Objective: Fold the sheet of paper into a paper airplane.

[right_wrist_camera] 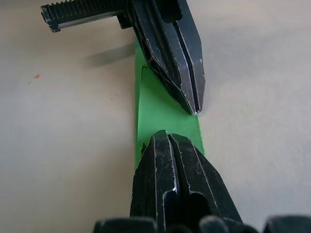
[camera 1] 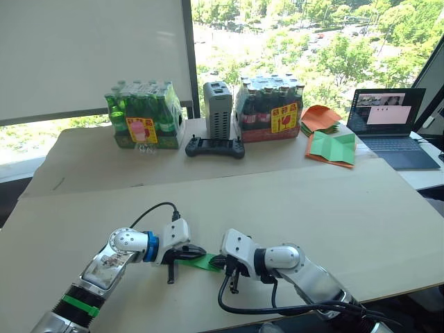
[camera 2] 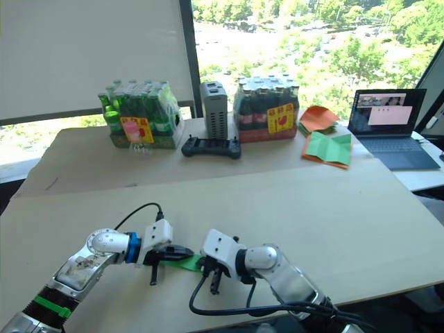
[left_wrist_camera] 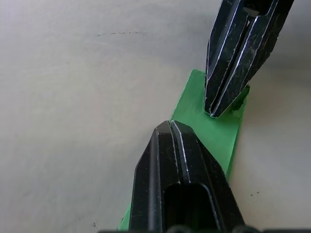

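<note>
Jaws, both pairs: pressed together, each tip resting on the folded green paper [camera 1: 203,261]. My left gripper [left_wrist_camera: 170,127] bears down partway along the strip; my right gripper [right_wrist_camera: 166,136] bears down on one end, the two tips facing each other and close together.

Paper: narrow folded strip, bright green, lying flat on the near part of the tan table [camera 1: 333,208], between my two wrists.

Far side of table, well apart from the strip:
- pack of green bottles [camera 1: 143,114], red-and-yellow label
- pack of dark bottles [camera 1: 269,107], same kind of label
- grey box [camera 1: 217,109], upright between the packs
- black controller [camera 1: 215,147], just in front of the box
- green sheet edged with orange [camera 1: 333,148]
- orange papers [camera 1: 320,118] behind it
- open laptop [camera 1: 388,125] at my far right
</note>
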You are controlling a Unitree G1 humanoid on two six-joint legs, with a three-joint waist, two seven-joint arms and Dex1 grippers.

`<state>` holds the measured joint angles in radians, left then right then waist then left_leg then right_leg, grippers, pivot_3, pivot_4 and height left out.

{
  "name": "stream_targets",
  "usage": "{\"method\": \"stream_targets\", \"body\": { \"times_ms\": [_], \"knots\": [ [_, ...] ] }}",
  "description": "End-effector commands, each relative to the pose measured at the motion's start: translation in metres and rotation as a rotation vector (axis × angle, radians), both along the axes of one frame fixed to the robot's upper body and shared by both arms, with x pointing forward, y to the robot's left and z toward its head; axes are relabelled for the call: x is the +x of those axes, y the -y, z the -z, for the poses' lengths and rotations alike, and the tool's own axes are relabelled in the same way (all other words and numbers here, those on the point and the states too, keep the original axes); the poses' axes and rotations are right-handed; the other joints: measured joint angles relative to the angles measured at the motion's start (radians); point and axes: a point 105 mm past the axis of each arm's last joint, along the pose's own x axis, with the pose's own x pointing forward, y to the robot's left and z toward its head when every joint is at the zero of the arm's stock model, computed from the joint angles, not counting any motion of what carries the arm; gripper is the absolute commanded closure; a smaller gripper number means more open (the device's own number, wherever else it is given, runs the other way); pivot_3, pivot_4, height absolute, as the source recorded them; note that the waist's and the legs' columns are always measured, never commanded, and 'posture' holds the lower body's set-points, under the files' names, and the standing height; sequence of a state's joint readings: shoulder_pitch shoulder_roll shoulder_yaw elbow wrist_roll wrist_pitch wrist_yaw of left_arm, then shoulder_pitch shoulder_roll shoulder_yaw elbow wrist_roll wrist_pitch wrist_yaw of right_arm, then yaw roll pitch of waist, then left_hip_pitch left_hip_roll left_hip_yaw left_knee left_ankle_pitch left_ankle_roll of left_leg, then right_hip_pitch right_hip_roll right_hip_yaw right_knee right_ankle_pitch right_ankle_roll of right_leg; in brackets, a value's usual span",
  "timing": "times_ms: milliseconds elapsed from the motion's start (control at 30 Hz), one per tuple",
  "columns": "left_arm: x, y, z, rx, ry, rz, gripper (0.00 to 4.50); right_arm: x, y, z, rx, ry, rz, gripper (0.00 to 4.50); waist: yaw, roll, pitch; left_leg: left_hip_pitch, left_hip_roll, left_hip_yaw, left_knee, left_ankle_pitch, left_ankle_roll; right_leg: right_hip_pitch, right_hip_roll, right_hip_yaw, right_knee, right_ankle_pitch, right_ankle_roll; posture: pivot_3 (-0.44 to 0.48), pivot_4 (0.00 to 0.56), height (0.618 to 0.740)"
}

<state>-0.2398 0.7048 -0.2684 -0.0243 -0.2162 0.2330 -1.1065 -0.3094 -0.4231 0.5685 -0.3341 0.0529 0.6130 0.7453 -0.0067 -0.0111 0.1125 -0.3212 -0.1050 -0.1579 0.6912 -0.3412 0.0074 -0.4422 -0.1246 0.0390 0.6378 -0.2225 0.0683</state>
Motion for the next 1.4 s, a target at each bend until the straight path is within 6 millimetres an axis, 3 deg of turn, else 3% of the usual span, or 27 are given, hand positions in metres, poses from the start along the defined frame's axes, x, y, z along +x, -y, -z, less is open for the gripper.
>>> {"method": "stream_targets", "body": {
  "times_ms": [33, 600, 800, 1033, 1100, 1300, 1400],
  "knots": [
    [-0.011, -0.037, 0.039, 0.133, -0.137, -0.107, 4.50, -0.001, 0.012, 0.021, -0.081, -0.069, 0.042, 4.45, -0.003, 0.000, 0.000, 0.004, 0.001, 0.000, -0.003, 0.000, 0.001, 0.004, 0.000, 0.000, -0.003, 0.000, 0.000, 0.000, 0.150, 0.717],
    [-0.023, -0.090, 0.041, 0.197, -0.152, -0.239, 4.50, -0.004, 0.013, 0.021, -0.087, -0.076, 0.028, 4.45, -0.015, 0.003, -0.001, 0.022, 0.013, 0.003, -0.014, -0.006, -0.001, 0.017, 0.012, 0.000, -0.011, -0.001, -0.002, 0.000, 0.150, 0.717],
    [-0.020, -0.092, 0.036, 0.182, -0.123, -0.273, 4.50, -0.005, 0.010, 0.017, -0.075, -0.068, 0.015, 4.45, -0.017, 0.007, -0.001, 0.023, 0.016, 0.004, -0.014, -0.009, 0.001, 0.017, 0.014, 0.000, -0.011, -0.002, -0.004, 0.000, 0.150, 0.717],
    [-0.012, -0.086, 0.007, 0.114, -0.021, -0.329, 4.50, -0.004, 0.007, 0.008, -0.051, -0.031, -0.003, 4.45, -0.016, 0.008, 0.000, 0.021, 0.016, 0.004, -0.014, -0.009, 0.001, 0.014, 0.014, 0.000, -0.011, -0.002, -0.004, 0.000, 0.150, 0.717],
    [-0.008, -0.081, -0.010, 0.051, 0.024, -0.358, 4.50, -0.005, 0.005, 0.003, -0.041, 0.002, -0.022, 4.45, -0.016, 0.007, 0.001, 0.020, 0.016, 0.004, -0.014, -0.009, 0.000, 0.013, 0.014, 0.000, -0.011, -0.002, -0.005, 0.000, 0.150, 0.717],
    [-0.004, -0.065, -0.065, -0.198, 0.117, -0.441, 4.50, -0.004, -0.004, -0.037, 0.128, 0.129, -0.068, 4.45, -0.006, 0.000, 0.009, 0.003, 0.015, 0.004, -0.010, -0.006, -0.006, -0.003, 0.013, -0.001, -0.009, -0.001, -0.006, 0.000, 0.150, 0.717],
    [-0.010, -0.066, -0.080, -0.282, 0.113, -0.487, 4.50, 0.004, -0.001, -0.063, 0.238, 0.184, -0.014, 4.45, -0.008, 0.000, 0.009, -0.007, 0.014, 0.004, -0.008, -0.006, -0.006, -0.014, 0.012, -0.001, -0.008, 0.001, -0.007, 0.000, 0.150, 0.717]
  ]
}}
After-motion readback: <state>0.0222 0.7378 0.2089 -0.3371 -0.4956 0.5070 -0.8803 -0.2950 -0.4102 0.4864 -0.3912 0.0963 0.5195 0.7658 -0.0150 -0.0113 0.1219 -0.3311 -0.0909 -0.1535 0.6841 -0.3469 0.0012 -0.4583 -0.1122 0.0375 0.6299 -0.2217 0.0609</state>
